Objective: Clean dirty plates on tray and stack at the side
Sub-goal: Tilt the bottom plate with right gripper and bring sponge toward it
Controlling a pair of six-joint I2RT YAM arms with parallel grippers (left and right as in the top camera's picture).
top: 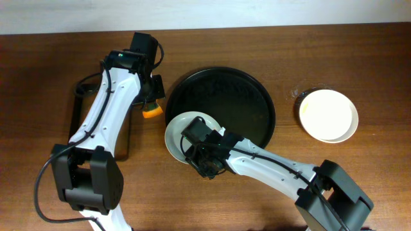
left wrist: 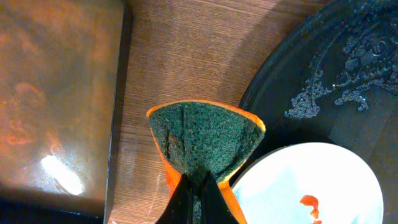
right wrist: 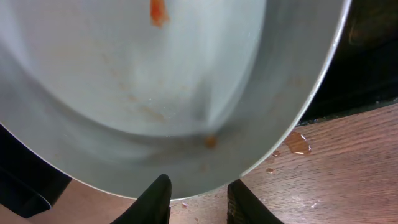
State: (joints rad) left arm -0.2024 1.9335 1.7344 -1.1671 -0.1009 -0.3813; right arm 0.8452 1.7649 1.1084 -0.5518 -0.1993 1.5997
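A white dirty plate [top: 183, 131] with orange food bits [left wrist: 309, 204] hangs over the left front rim of the black round tray [top: 244, 96]. My right gripper [top: 207, 159] is at the plate's near edge. In the right wrist view the rim of the plate [right wrist: 186, 81] passes between the two fingers [right wrist: 198, 190], one inside the rim and one outside. My left gripper [left wrist: 200, 182] is shut on an orange sponge with a green scrub face [left wrist: 205, 137]. It holds the sponge over the table just left of the plate [left wrist: 311, 180]. The sponge also shows in the overhead view [top: 152, 111].
A clean white plate [top: 329, 114] lies on the table at the right. A dark rectangular bin [top: 96, 122] stands at the left under the left arm. The tray surface is wet [left wrist: 348, 74], and water drops lie on the wood [right wrist: 297, 142].
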